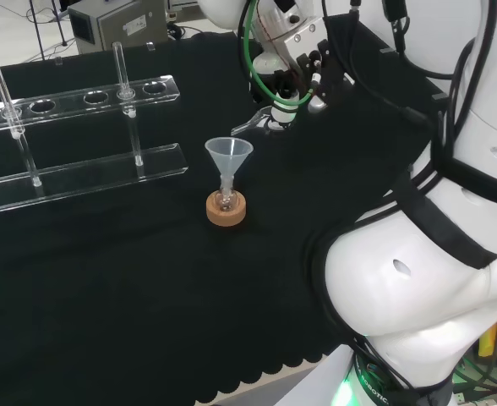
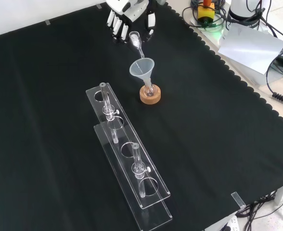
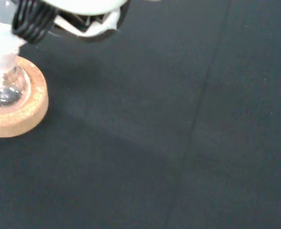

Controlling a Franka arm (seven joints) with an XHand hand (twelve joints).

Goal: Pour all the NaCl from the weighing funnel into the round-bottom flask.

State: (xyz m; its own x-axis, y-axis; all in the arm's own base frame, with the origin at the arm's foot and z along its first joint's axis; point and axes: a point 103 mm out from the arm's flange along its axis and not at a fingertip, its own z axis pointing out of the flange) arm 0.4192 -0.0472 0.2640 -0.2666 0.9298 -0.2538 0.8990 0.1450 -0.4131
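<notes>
Black cloth (image 2: 218,144) runs wide and bare on the right of the front view, out to its scalloped edge. Clear rack (image 2: 127,163) lies lower left in that view, two tubes standing in it. Hand (image 2: 127,14) at the top edge, fingers curled round the weighing funnel (image 2: 135,40), which tilts with its spout over the plastic funnel (image 2: 142,69). That one sits in the small flask (image 2: 149,89) on its cork ring (image 2: 150,95), near mid-cloth, apart from the rack.
</notes>
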